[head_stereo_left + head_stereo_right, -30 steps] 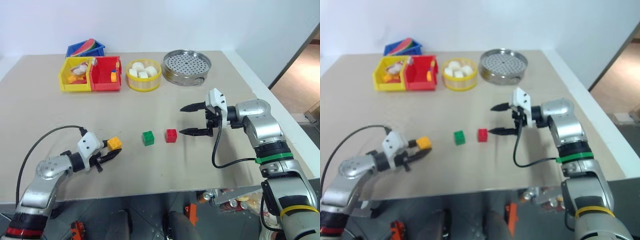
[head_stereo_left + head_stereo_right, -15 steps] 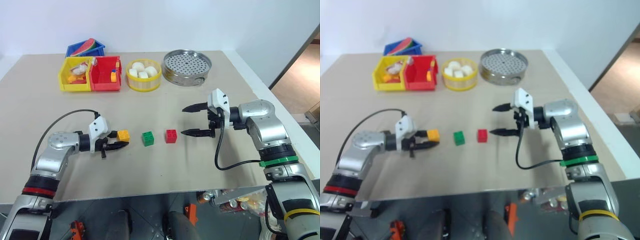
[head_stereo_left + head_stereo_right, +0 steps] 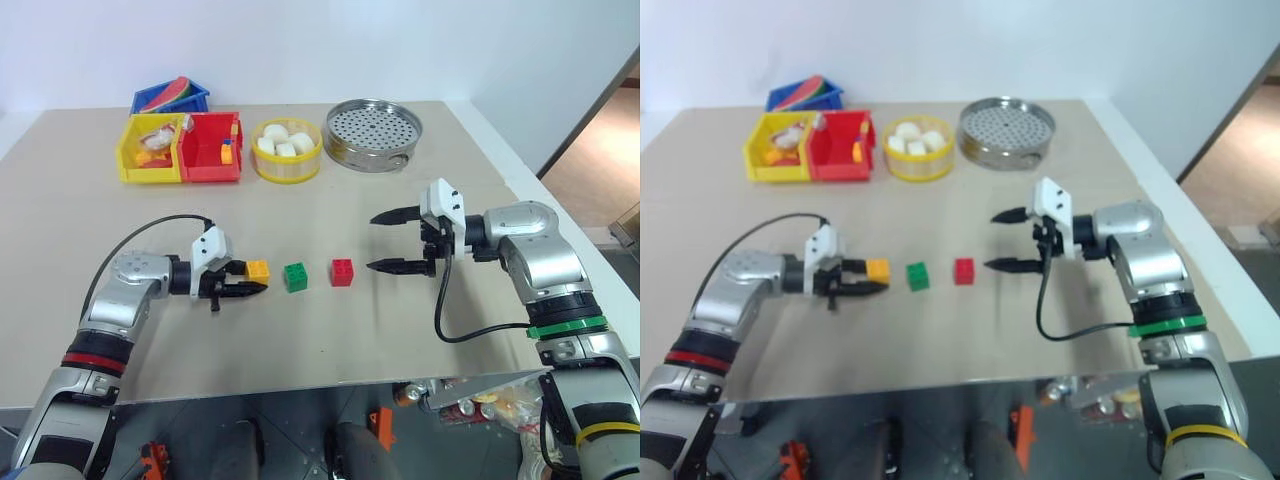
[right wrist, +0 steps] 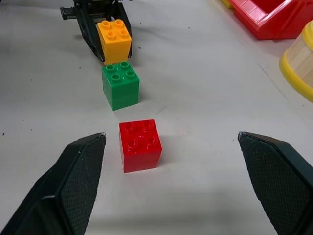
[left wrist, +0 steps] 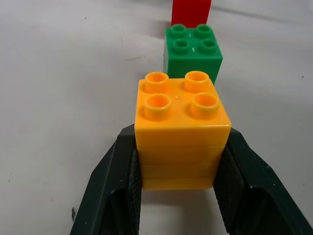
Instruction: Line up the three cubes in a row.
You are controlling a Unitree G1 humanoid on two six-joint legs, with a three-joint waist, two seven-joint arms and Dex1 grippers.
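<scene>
Beige table (image 3: 330, 330) carries the row mid-surface. Since a second ago my left gripper (image 3: 252, 284) has swung inward from near the front edge, bringing the yellow-orange cube (image 3: 258, 270) just beside the green cube (image 3: 296, 276); the red cube (image 3: 342, 271) sits beyond. My left forearm lies low, fingers clamped on the yellow-orange cube. My right gripper (image 3: 385, 241) hovers past the red cube, jaws wide. The left wrist view shows both fingers (image 5: 115, 188) pressing the cube's sides (studs up).

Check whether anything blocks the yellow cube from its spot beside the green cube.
Nothing visible does. The left tool grips the yellow cube, and only bare table separates it from the green cube.
</scene>
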